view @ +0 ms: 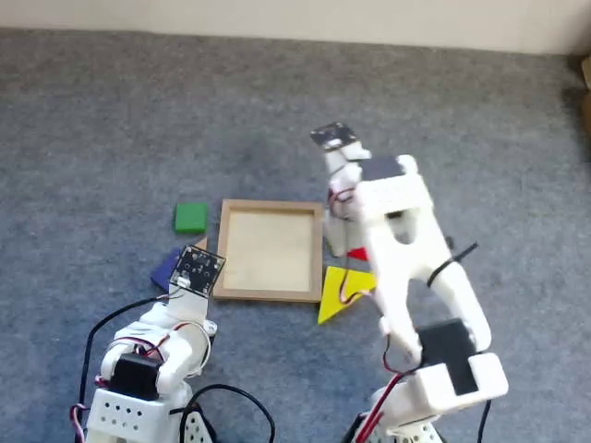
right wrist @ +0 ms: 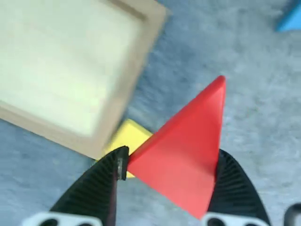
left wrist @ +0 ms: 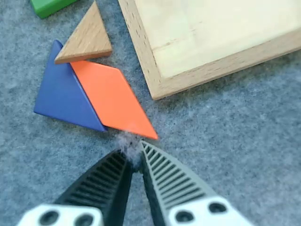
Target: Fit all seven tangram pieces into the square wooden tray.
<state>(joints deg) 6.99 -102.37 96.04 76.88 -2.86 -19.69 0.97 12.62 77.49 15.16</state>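
Clamping red triangle, right gripper; tip points away from wrist; left gripper closed.

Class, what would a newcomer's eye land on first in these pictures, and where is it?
The red triangle, clamped in the right gripper just beside the wooden tray, near a yellow piece. Next, the orange parallelogram and blue triangle, lying together at the closed tips of the left gripper.

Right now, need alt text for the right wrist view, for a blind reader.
The right gripper clamps a red triangle over grey carpet. Beyond it, a yellow piece lies next to a corner of the wooden tray, and a blue piece shows at the frame's edge.
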